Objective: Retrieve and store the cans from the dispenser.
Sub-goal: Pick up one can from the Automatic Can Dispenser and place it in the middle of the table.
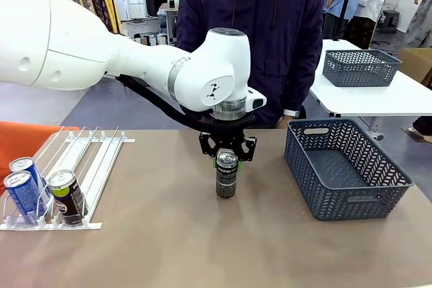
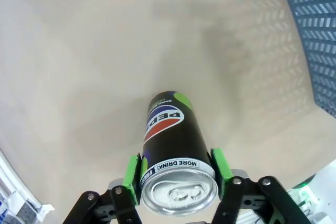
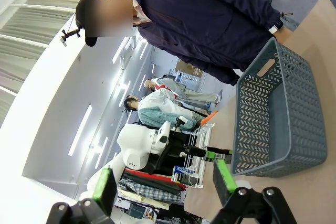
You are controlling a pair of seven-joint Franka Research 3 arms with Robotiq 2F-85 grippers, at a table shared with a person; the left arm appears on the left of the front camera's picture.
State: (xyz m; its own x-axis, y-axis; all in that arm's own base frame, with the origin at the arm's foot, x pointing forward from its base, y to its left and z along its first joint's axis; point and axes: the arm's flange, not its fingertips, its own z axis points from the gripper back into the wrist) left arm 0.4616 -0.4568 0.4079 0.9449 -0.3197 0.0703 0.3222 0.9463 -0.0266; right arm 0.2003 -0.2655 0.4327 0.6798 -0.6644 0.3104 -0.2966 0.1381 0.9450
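Dispenser (image 1: 101,160) holds three cans (image 1: 66,197); left end effector (image 1: 227,160) grips a black can (image 1: 226,181).

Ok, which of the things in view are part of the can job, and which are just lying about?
Job: black can mid-table; dispenser with two blue cans and a second black can; near grey basket, probably the store.
Lying about: far basket on the white table; orange thing at the left edge.

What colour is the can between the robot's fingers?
The slim drink can is black with green trim and a silver top, clearest in the left wrist view.
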